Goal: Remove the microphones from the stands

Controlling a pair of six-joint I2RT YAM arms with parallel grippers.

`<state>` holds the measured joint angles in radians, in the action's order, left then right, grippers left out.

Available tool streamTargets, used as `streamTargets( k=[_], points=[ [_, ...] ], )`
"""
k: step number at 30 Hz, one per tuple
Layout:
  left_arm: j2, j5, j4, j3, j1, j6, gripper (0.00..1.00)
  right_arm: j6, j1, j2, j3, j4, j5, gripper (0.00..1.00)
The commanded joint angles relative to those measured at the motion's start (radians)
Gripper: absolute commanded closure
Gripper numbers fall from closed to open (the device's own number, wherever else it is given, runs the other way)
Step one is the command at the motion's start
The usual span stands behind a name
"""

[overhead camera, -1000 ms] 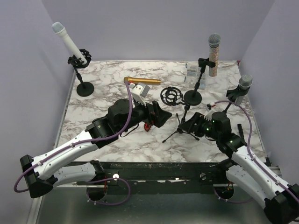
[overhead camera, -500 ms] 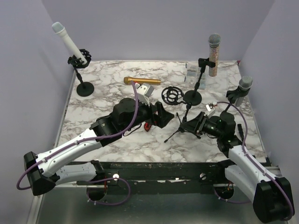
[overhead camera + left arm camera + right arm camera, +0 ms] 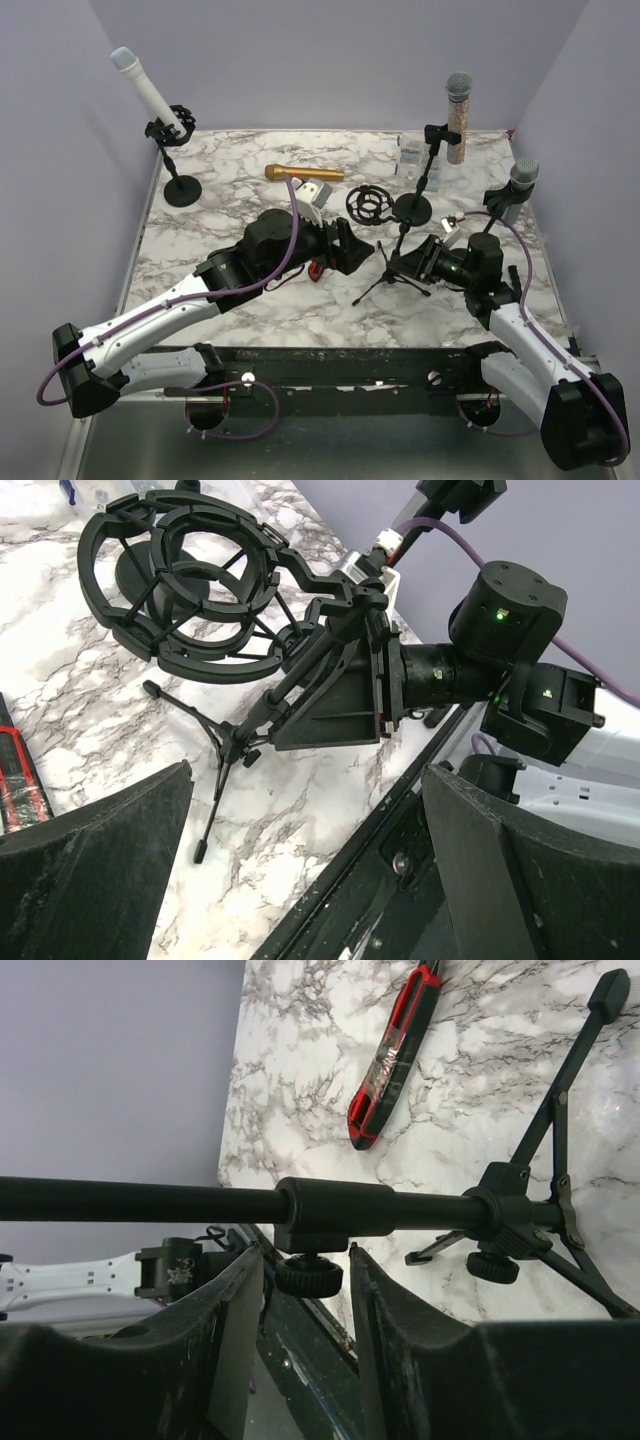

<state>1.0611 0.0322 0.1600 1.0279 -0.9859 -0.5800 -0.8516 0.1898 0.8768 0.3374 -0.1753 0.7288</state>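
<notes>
Our right gripper (image 3: 306, 1285) stands narrow. Its fingers (image 3: 200, 1360) flank the clamp knob (image 3: 310, 1276) that hangs under the pole of the tripod stand (image 3: 330, 1205). We cannot tell whether the pads press on it. The stand's legs splay out on the marble surface (image 3: 200, 215).

Our left gripper (image 3: 310, 860) is spread wide and holds nothing. It hovers near the stand's legs, facing the shock mount (image 3: 180, 580) at the top of the pole. A red-and-black tool (image 3: 316, 270) lies on the surface just beside this gripper.

The gold microphone (image 3: 292, 173) lies flat on the surface behind the left gripper, apart from the shock mount and the stand.

Farther out, a white microphone (image 3: 140, 88) sits tilted in a clip stand at the far left corner. A silver-headed microphone (image 3: 457, 110) stands upright by the clip of a round-base stand at the far right.
</notes>
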Motion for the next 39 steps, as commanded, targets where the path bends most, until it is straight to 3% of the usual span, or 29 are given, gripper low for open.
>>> streamTargets(
  k=[1, 3, 7, 8, 14, 21, 33, 39],
  points=[
    [0.008, -0.026, -0.012, 0.034, -0.005, 0.002, 0.04, 0.038, -0.004, 0.025, 0.031, 0.012, -0.027, 0.59],
    [0.004, -0.017, -0.006, 0.031, -0.005, 0.002, 0.04, 0.049, -0.004, 0.021, 0.033, 0.019, -0.043, 0.66],
    [-0.011, 0.061, 0.032, 0.032, -0.005, -0.007, 0.04, 0.162, 0.006, 0.010, 0.085, 0.165, -0.154, 0.98],
    [-0.017, 0.084, 0.039, 0.031, -0.004, -0.010, 0.04, 0.196, 0.018, 0.010, 0.107, 0.241, -0.201, 0.99],
    [-0.047, 0.149, 0.033, 0.012, -0.003, -0.007, 0.03, 0.271, 0.233, -0.017, 0.182, 0.451, -0.649, 0.99],
    [-0.058, 0.150, 0.035, 0.009, -0.002, -0.001, 0.03, 0.224, 0.495, 0.091, 0.211, 0.448, -1.008, 0.99],
    [-0.055, 0.121, 0.035, 0.011, 0.001, 0.000, 0.03, 0.194, 0.527, 0.119, 0.173, 0.367, -0.970, 0.99],
    [-0.018, 0.040, 0.049, 0.091, 0.001, 0.046, 0.03, 0.199, 0.526, 0.130, 0.164, 0.359, -0.990, 0.99]
  ],
)
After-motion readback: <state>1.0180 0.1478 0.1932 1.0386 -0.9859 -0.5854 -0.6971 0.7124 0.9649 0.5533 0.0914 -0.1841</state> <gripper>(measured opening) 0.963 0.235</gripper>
